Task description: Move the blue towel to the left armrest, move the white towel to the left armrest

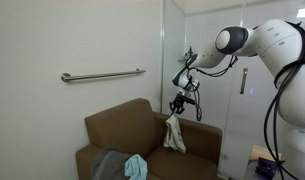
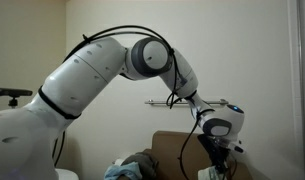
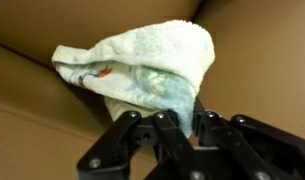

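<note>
My gripper (image 1: pixel 178 105) is shut on the white towel (image 1: pixel 174 134), which hangs from the jaws above the brown armchair's seat. In the wrist view the white towel (image 3: pixel 142 65) is bunched just ahead of the shut jaws (image 3: pixel 179 118), with brown upholstery behind it. The blue towel (image 1: pixel 136 167) lies on the armrest at the front of the chair, next to a grey cloth (image 1: pixel 109 165). In an exterior view the blue towel (image 2: pixel 122 172) shows low in the picture and the gripper (image 2: pixel 218 152) hangs over the chair.
A metal grab bar (image 1: pixel 102 75) is fixed to the wall above the armchair (image 1: pixel 122 128). A glass partition with a handle (image 1: pixel 243 80) stands behind the arm. The arm's black cables (image 1: pixel 282 90) hang at the side.
</note>
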`<state>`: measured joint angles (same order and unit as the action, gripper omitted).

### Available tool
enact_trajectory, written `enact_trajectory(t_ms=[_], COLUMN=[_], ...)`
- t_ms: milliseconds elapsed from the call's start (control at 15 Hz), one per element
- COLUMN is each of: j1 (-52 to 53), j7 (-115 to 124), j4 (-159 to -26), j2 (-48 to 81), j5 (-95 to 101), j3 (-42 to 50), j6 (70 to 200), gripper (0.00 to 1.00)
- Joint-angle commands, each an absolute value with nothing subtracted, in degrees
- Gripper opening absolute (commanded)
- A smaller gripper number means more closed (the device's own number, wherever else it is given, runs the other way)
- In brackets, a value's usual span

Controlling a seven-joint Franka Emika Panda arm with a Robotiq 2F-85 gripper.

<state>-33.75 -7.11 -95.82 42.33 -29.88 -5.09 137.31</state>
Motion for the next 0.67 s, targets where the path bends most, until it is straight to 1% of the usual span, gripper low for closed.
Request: enact_trajectory(t_ms=[0, 333, 600], j1=[-29.94, -24.91, -21.08], j7=[-12.83, -19.34, -22.38], j4=[-102.54, -113.27, -119.64], j2=[39.92, 33.45, 24.86], j5=[-28.34, -23.91, -17.88], j3=[-4.11, -3.02, -1.76], j6=[135.14, 133.74, 132.32], gripper=[0.03, 0.04, 0.04])
